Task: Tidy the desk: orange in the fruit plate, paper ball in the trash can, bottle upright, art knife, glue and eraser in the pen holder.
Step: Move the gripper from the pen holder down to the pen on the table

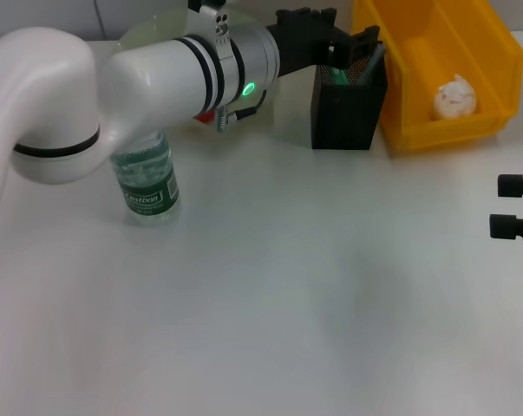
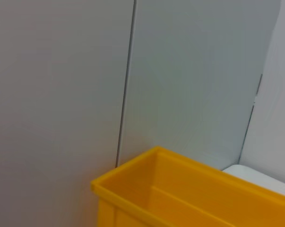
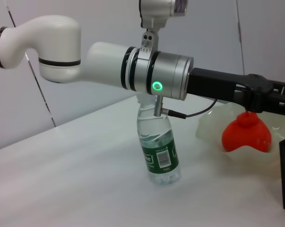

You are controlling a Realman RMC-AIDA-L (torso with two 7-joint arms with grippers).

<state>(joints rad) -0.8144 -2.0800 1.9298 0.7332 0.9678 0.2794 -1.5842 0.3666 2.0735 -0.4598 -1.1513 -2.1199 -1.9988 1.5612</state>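
The left arm (image 1: pixel 140 74) reaches across the white desk (image 1: pixel 270 303), placing the left gripper (image 1: pixel 352 48) directly above the opening of the pen holder (image 1: pixel 346 108); whether its fingers are apart or together cannot be determined. The trash can (image 1: pixel 452 61) stands just beside the pen holder, with the paper ball (image 1: pixel 454 97) lying inside it. The fruit plate (image 3: pixel 213 125) sits behind the arm and holds the orange (image 3: pixel 246 135). The bottle (image 1: pixel 146 178) stands upright on the desk beneath the arm. The right gripper (image 1: pixel 514 205) is parked at the desk's right edge, fingers spread apart, holding nothing.
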